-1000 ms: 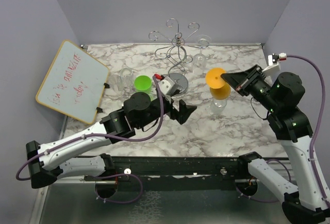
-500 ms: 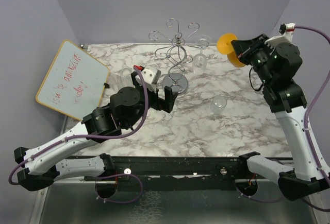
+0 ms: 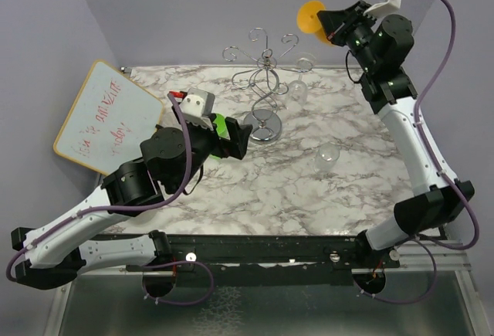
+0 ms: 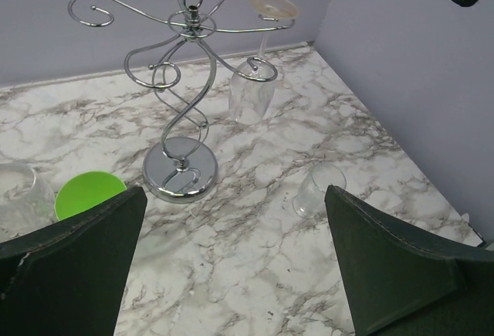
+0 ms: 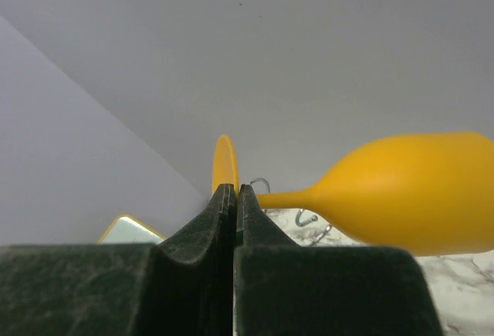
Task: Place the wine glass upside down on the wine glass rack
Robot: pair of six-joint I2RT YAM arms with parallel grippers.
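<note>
Right hand [image 5: 235, 197]: fingers pressed together, pinching the stem of the orange wine glass [image 5: 409, 197] right beside its foot. The foot disc stands edge-on just past the fingertips. The bowl juts out sideways to the right in the wrist view, so the glass lies roughly level, high in the air near the back wall. Below this hand and to its left in the top view stands the wine glass rack [image 3: 266, 81], apart from the orange glass. A clear glass [image 3: 299, 87] hangs bowl-down from the rack arm nearest the hand. Farther below, a second clear glass [image 3: 328, 154] rests on the marble tabletop [image 3: 309, 189].

Left hand [image 3: 235, 137]: fingers spread wide, holding nothing, high over the tabletop. The rack's round base lies just ahead of it, between the two fingers in the wrist view. A green cup [image 4: 89, 193] sits beside its left finger, and a whiteboard [image 3: 108, 120] leans farther left.
</note>
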